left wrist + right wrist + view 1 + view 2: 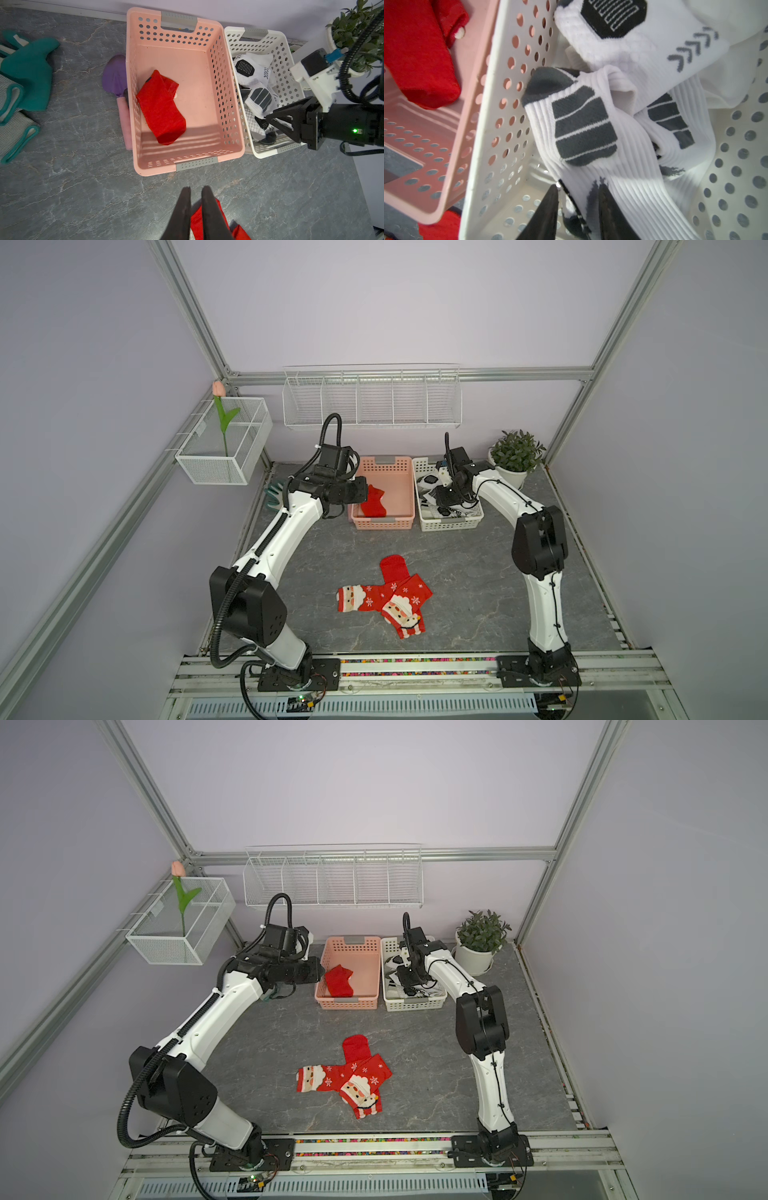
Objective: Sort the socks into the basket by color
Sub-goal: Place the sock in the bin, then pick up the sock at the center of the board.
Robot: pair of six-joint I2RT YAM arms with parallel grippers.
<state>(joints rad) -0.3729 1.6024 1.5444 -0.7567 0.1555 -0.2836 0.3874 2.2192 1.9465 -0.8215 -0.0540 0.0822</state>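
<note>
Only the left wrist view shows the purple trowel tight beside the pink basket's outer wall, with the teal-and-grey gloves near it. In both top views the left arm hides most of that corner. Only the top views take in the whole cluster of red Santa socks overlapping in the middle of the bench, well apart from the baskets.

The pink basket holds one red sock, crumpled on its floor. The white basket stands just beside it and holds a heap of white socks with dark stripes, seen closest in the right wrist view.

The right jaws sit low inside the white basket, partly closed, with a fold of white sock lying between them. The left jaws hang beside the pink basket, nearly together with a slim gap. Red cloth shows in that gap — it lies on the bench beyond.
</note>
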